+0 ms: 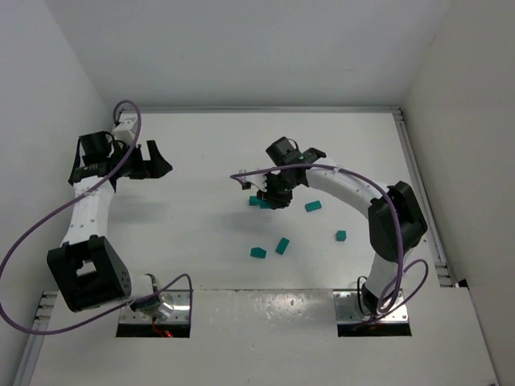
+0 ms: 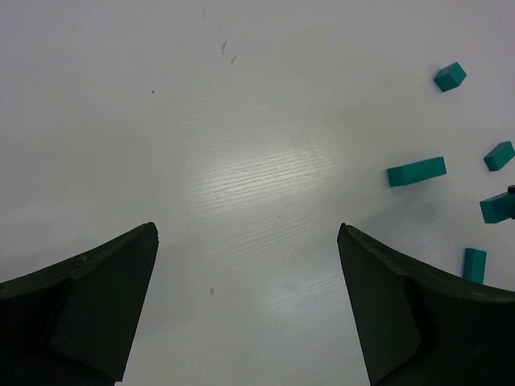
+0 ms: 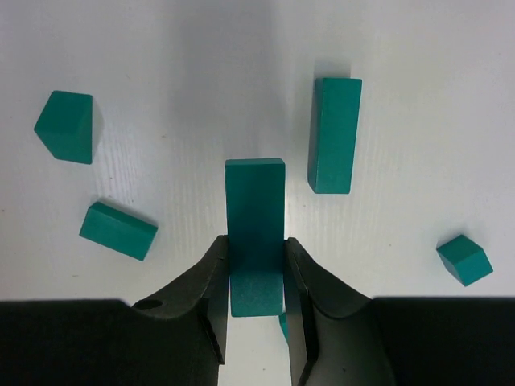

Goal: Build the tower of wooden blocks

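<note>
My right gripper [image 3: 255, 261] is shut on a teal-green bar [image 3: 255, 211], its fingers pressed against the bar's two long sides. In the top view this gripper [image 1: 273, 195] is at the table's middle, over a small cluster of blocks [image 1: 255, 201]. Loose teal blocks lie around it: a long bar [image 3: 335, 135], a short bar [image 3: 118, 230], a wedge-like block [image 3: 67, 126] and a cube [image 3: 464, 259]. My left gripper [image 1: 157, 167] is open and empty at the far left [image 2: 248, 233]. No stacked tower shows in any view.
More loose blocks lie nearer the arms' bases [image 1: 313, 207], [image 1: 341, 236], [image 1: 282, 245], [image 1: 257, 252]. The left wrist view shows several blocks at its right edge, among them a bar [image 2: 416, 170]. White walls enclose the table at the back and sides.
</note>
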`<act>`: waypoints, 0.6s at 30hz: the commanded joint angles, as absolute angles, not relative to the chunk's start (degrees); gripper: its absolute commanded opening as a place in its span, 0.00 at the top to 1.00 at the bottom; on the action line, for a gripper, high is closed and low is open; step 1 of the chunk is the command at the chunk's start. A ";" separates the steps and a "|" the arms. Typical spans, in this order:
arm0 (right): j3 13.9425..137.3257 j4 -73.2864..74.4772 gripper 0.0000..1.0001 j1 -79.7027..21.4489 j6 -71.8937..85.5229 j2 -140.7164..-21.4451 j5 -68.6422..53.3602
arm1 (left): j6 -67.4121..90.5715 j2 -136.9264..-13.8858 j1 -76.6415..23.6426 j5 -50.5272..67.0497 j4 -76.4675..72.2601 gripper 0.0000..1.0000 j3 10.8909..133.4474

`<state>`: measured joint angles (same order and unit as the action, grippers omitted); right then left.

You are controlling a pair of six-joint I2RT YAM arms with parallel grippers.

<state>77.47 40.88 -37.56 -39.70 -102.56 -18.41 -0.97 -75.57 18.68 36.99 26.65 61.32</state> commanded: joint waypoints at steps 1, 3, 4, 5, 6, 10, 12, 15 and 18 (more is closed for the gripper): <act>81.19 39.81 0.93 -37.88 -40.43 -104.76 -19.86 | -0.79 -76.37 17.40 37.09 23.30 0.00 64.68; 82.26 39.20 0.94 -37.62 -40.43 -106.61 -19.78 | -0.26 -77.69 16.88 38.40 23.29 0.00 65.30; 83.74 39.11 0.94 -37.62 -40.52 -107.39 -19.78 | -0.26 -77.70 16.88 39.02 23.29 0.00 65.30; 84.19 39.11 0.94 -37.18 -40.34 -108.10 -19.95 | -0.26 -78.22 16.88 39.63 23.29 0.00 65.91; 84.98 39.29 0.94 -37.18 -39.99 -108.37 -20.04 | -0.26 -78.22 16.88 39.64 23.29 0.00 65.92; 85.52 38.59 0.94 -37.18 -39.81 -109.77 -21.36 | -0.26 -78.75 15.74 38.32 23.29 0.00 66.45; 85.26 38.41 0.94 -37.00 -41.04 -110.30 -21.97 | -0.26 -78.75 15.21 37.62 23.29 0.00 66.97; 86.57 38.41 0.94 -37.00 -41.48 -111.79 -22.06 | -0.26 -79.89 15.21 37.62 23.29 0.00 67.59; 89.03 39.99 0.94 -37.00 -41.57 -113.20 -22.50 | 0.26 -80.41 14.68 38.23 23.29 0.00 68.20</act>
<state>85.19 39.79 -37.26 -40.80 -111.87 -20.27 -0.67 -79.75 15.35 37.30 25.08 65.91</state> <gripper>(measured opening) 0.283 0.995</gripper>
